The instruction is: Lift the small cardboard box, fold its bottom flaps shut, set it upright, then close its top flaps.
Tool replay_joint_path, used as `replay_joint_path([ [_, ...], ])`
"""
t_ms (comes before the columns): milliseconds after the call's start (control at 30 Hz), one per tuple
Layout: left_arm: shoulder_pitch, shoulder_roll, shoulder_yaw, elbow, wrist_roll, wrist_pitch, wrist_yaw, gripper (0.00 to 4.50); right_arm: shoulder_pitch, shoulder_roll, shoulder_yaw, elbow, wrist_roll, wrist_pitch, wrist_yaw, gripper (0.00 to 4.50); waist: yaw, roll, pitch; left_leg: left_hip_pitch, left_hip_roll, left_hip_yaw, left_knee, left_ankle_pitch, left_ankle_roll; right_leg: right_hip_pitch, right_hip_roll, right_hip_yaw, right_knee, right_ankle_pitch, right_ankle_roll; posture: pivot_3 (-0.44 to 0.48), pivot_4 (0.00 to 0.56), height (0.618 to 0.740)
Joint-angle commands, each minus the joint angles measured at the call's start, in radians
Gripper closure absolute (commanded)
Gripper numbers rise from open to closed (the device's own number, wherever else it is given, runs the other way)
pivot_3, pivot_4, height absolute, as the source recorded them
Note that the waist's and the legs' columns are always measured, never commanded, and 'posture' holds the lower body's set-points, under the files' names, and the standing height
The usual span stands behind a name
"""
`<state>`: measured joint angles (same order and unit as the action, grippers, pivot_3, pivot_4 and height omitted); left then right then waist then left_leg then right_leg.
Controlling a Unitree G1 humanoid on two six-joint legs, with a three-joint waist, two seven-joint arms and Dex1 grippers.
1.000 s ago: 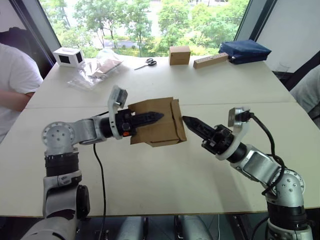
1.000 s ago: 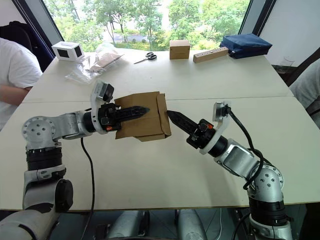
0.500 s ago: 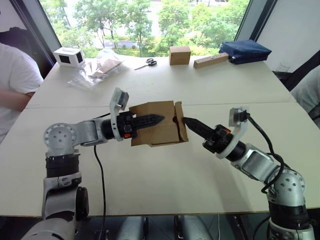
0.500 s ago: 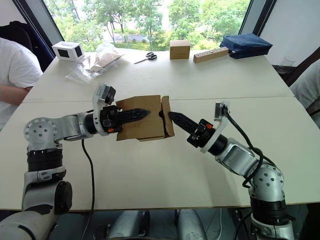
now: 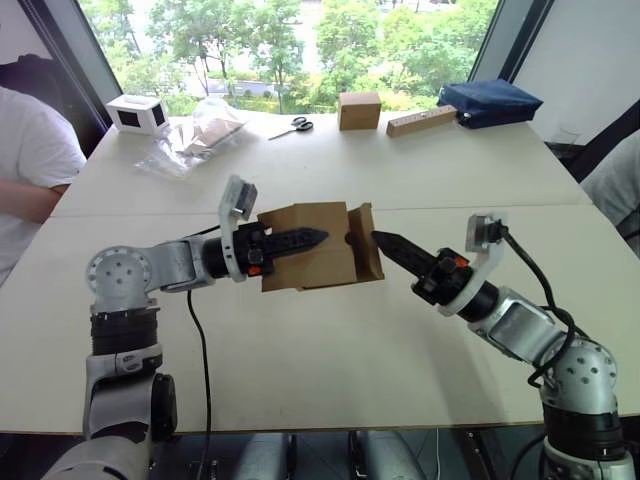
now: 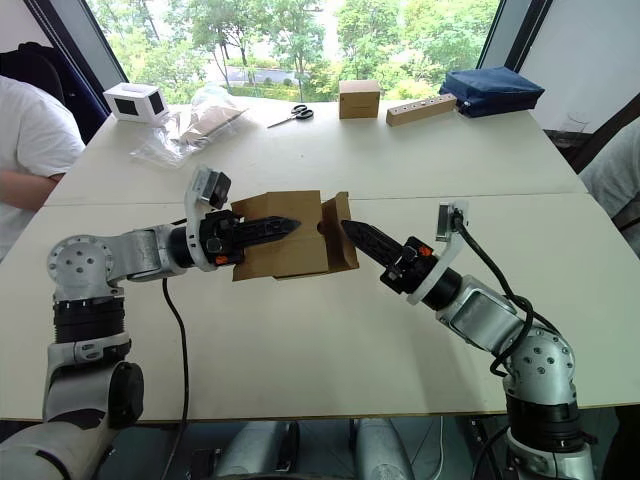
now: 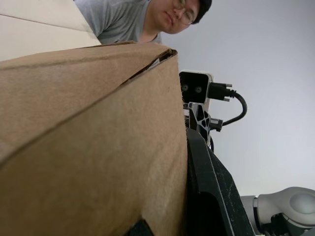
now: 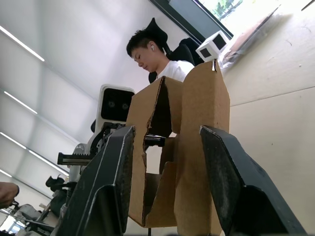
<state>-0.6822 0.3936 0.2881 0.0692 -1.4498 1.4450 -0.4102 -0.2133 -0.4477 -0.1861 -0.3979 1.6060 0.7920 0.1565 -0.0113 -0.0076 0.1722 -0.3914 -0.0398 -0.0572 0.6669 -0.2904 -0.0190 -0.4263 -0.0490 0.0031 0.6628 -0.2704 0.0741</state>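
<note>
Right fingers point(image 6: 352, 229) nearer, parted at small cardboard box point(image 6: 290, 248); left fingers point(image 6: 270, 228) clamping it.

left claw point(image 5: 305, 238): clamped, arm level | right claw point(image 5: 385, 242): parted, reaching inward

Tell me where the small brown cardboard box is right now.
The small brown cardboard box is held above the middle of the white table, gripped by the left hand, with the open right hand at its flapped end.

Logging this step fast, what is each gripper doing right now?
Left gripper: closed on the small cardboard box, held off the table.
Right gripper: open, tips at the box's loose end flaps, holding nothing.
</note>
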Motion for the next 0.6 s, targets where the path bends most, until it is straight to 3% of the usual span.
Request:
replay_joint_path([
  [33,-0.01,0.007,0.004,-0.029,-0.048,-0.014,-0.005,4.5,-0.026,0.002,-0.054,-0.006,0.06,-0.036,-0.023,2.32,0.0,0.0,0.0,0.0,0.0,0.0,0.0,0.0,0.0,0.0,0.0,0.0,0.0,0.0,0.0,0.0,0.15,0.74],
  [367,-0.021,0.018,0.004,-0.021,-0.07,-0.021,0.005,4.5,0.008,-0.069,-0.127,0.023,0.054,-0.041,-0.007,2.32,0.001,0.0,0.0,0.0,0.0,0.0,0.0,0.0,0.0,0.0,0.0,0.0,0.0,0.0,0.0,0.0,0.15,0.74],
  [600,-0.024,0.023,-0.005,-0.017,-0.082,-0.03,0.01,4.5,0.041,-0.069,-0.096,0.064,-0.037,-0.024,0.055,2.32,0.0,0.0,0.0,0.0,0.0,0.0,0.0,0.0,0.0,0.0,0.0,0.0,0.0,0.0,0.0,0.0,0.15,0.74],
])
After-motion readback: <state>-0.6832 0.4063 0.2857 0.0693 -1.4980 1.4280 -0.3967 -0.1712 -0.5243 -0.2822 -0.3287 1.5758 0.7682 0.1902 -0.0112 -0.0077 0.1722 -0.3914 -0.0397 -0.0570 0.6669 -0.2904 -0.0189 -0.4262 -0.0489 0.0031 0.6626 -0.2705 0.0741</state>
